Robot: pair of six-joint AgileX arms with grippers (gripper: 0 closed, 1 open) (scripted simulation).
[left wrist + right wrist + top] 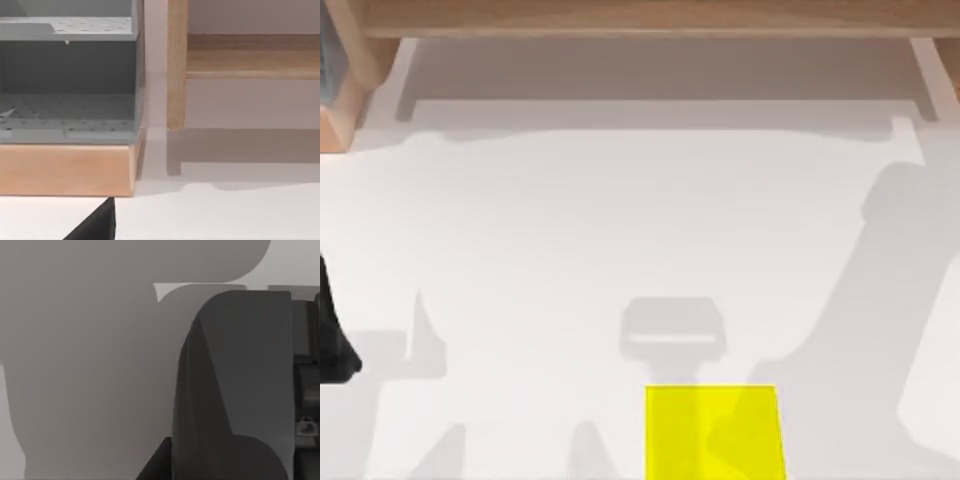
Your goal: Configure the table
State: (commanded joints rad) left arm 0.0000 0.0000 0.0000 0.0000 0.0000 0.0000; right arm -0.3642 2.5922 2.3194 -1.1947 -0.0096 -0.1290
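Observation:
The white table [620, 220] spans the whole top view, crossed by grey shadows of both arms. A dark part of my left arm [332, 340] sits at the table's far left edge. In the left wrist view a black tip of my left gripper [95, 226] hangs low over the table [225, 215], facing the back left corner. The right wrist view has a black edge of my right gripper [156, 465] beside a big dark grey arm body [235, 390], over shaded table [90, 365].
A light wooden shelf frame [640, 20] runs along the back edge, its post [176, 65] standing on the table. At the back left a grey perforated rack [70, 75] rests on a wooden base [65, 170]. A yellow square pad [713, 432] lies at the front edge.

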